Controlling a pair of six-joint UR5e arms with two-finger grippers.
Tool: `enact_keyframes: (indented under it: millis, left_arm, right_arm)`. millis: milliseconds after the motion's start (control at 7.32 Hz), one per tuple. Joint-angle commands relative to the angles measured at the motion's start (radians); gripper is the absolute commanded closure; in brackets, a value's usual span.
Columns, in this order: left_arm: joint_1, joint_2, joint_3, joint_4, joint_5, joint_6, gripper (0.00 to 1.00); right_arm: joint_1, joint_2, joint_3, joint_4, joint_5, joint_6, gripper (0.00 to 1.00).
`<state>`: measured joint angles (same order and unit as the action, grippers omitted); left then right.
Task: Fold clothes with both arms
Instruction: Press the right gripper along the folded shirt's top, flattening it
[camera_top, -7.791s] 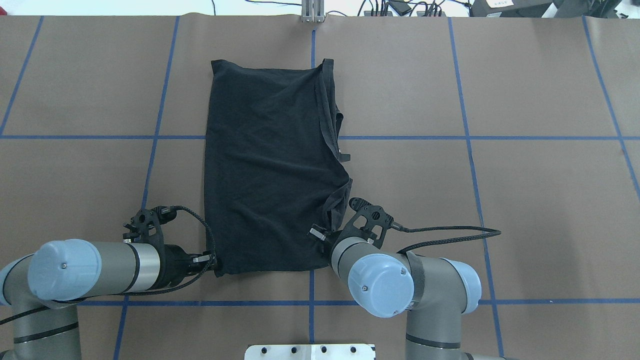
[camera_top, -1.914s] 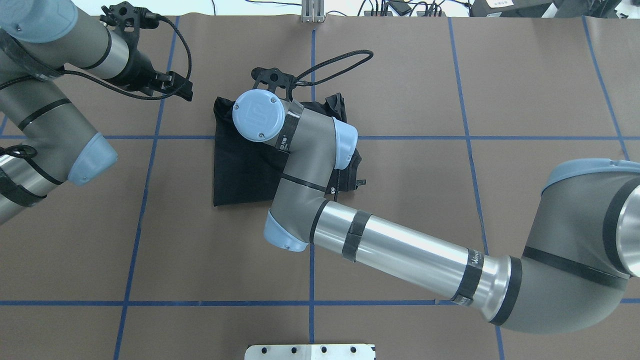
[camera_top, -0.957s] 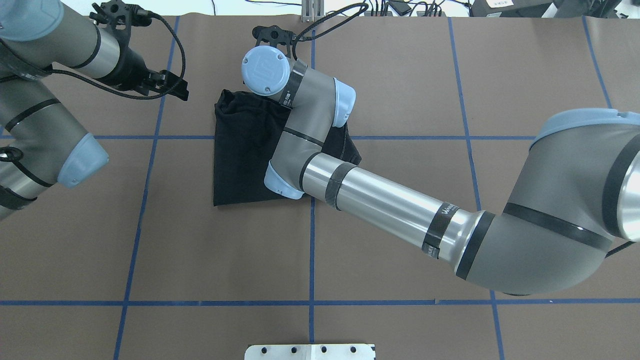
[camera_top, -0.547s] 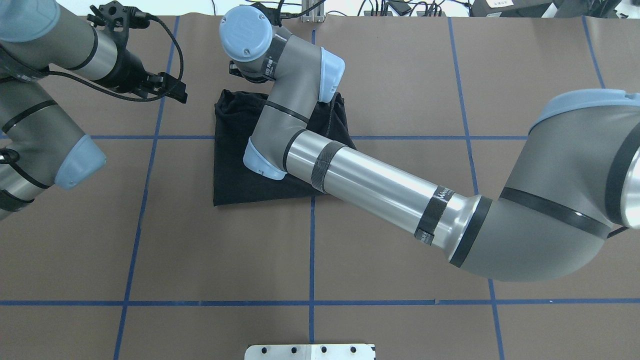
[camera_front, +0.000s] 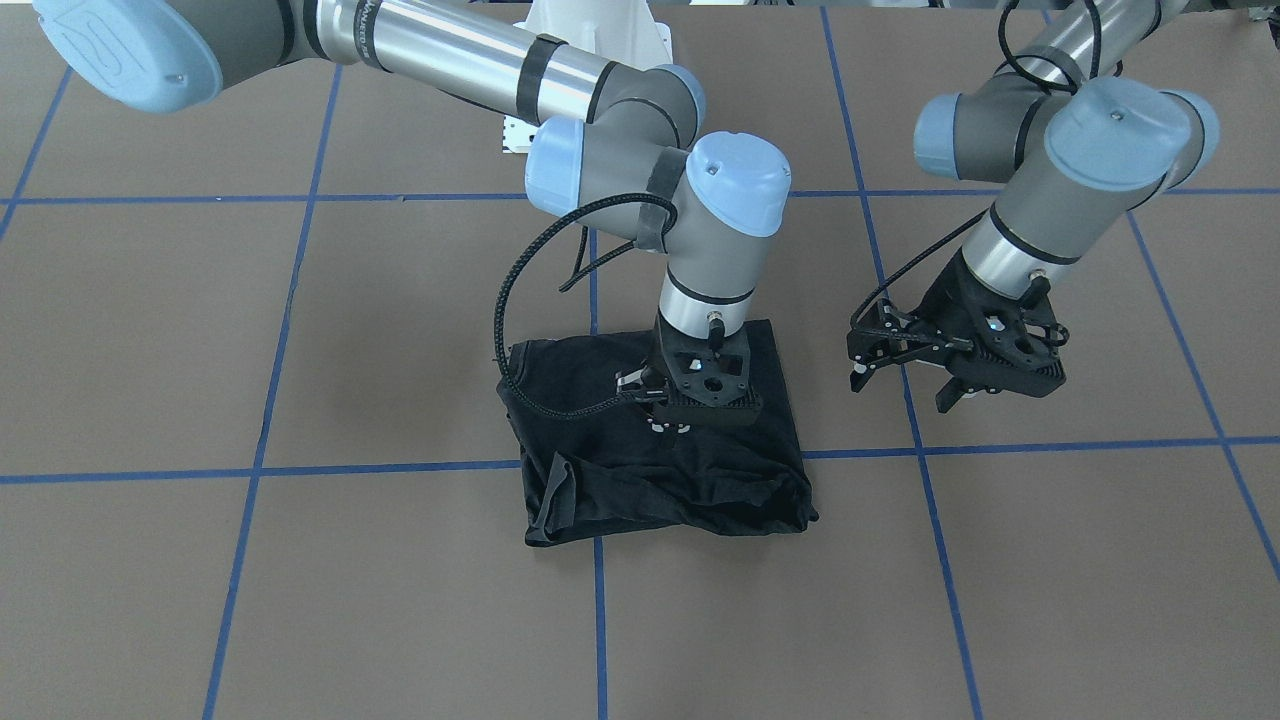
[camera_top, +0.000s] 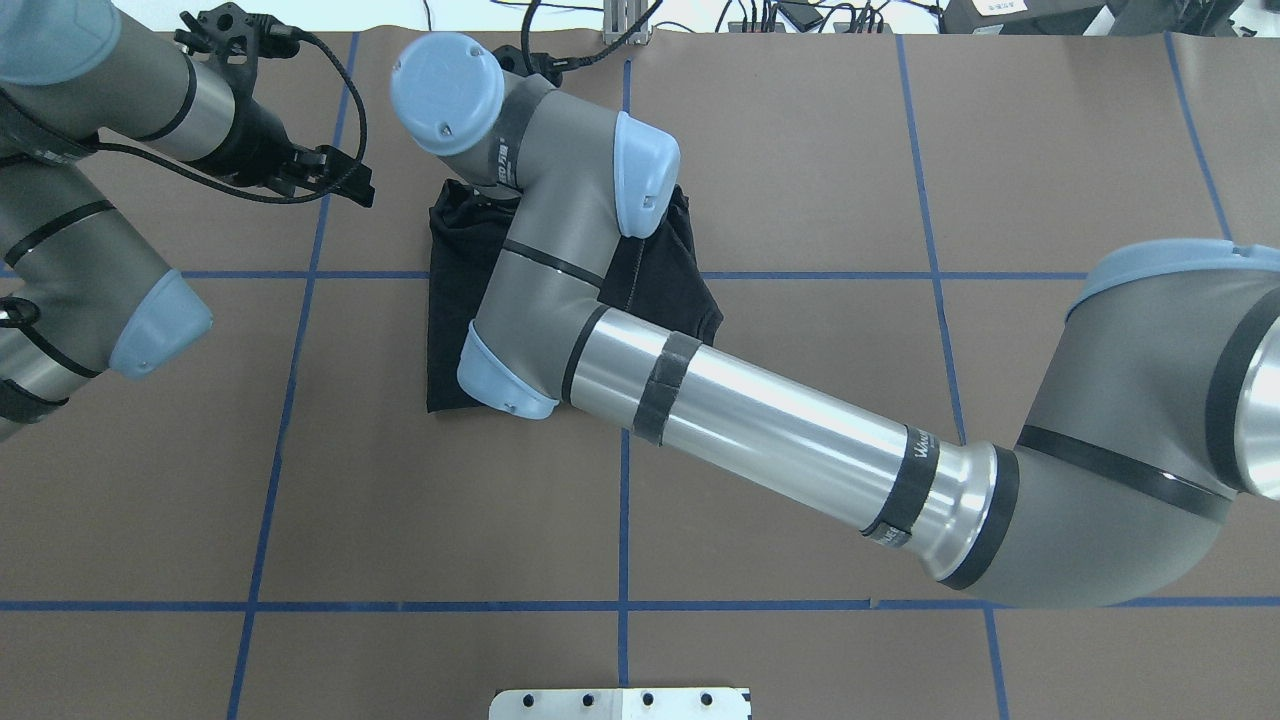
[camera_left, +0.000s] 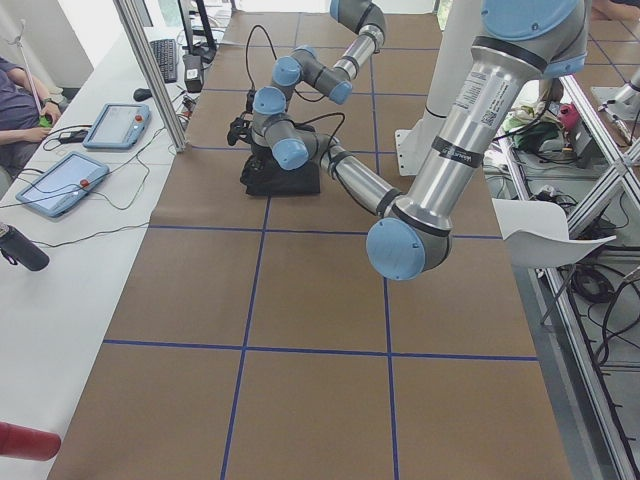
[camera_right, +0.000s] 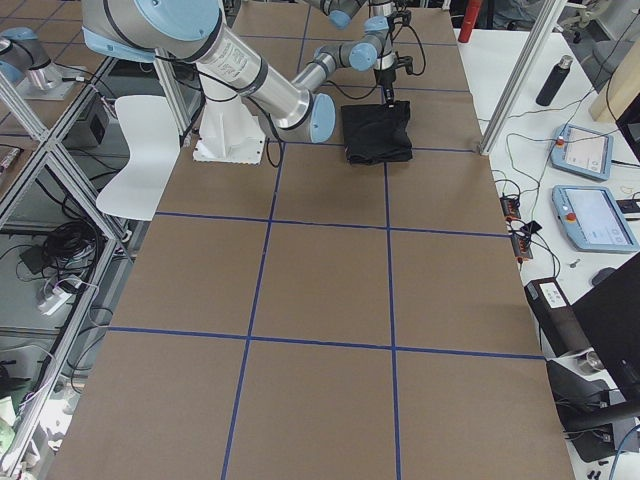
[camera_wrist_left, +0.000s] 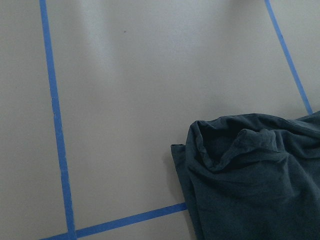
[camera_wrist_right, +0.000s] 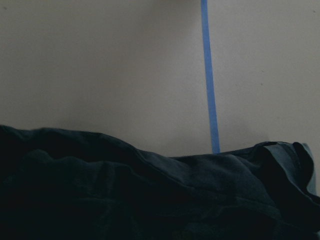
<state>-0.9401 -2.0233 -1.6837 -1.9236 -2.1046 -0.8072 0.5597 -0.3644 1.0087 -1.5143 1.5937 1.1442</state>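
Across the brown table (camera_top: 800, 150) the right arm (camera_top: 760, 430) reaches with its wrist swung further toward the robot's left than half a second ago. The left arm (camera_top: 90, 250) has barely shifted. The black T-shirt (camera_front: 640, 480) lies folded at the far side. The left gripper (camera_front: 900, 393) hangs beside it, fingers spread and empty. The right gripper (camera_front: 672, 425) sits low over the cloth; perhaps released, but I cannot tell.

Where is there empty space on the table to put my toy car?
The brown squares on the far right of the table, beyond the right arm, are bare. So is the row between the black T-shirt and the white base plate. It is crowded around the shirt: the right gripper is over it, the left gripper beside it.
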Motion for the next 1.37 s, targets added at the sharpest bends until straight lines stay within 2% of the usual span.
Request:
enact_keyframes:
  millis: [0,957,1230]
  left_arm:
    - [0.001,0.001,-0.001,0.0,0.0,-0.006,0.0]
    - [0.0,0.002,-0.01,0.0,0.0,-0.012,0.0]
    - [0.0,0.002,-0.011,0.0,0.0,-0.012,0.0]
  right_arm:
    - [-0.011,-0.091,0.021,0.083,-0.031,-0.029,1.0]
    - [0.055,-0.102,-0.031,0.14,-0.07,-0.133,1.0]
    - [0.091,-0.097,-0.12,0.262,-0.08,-0.165,1.0]
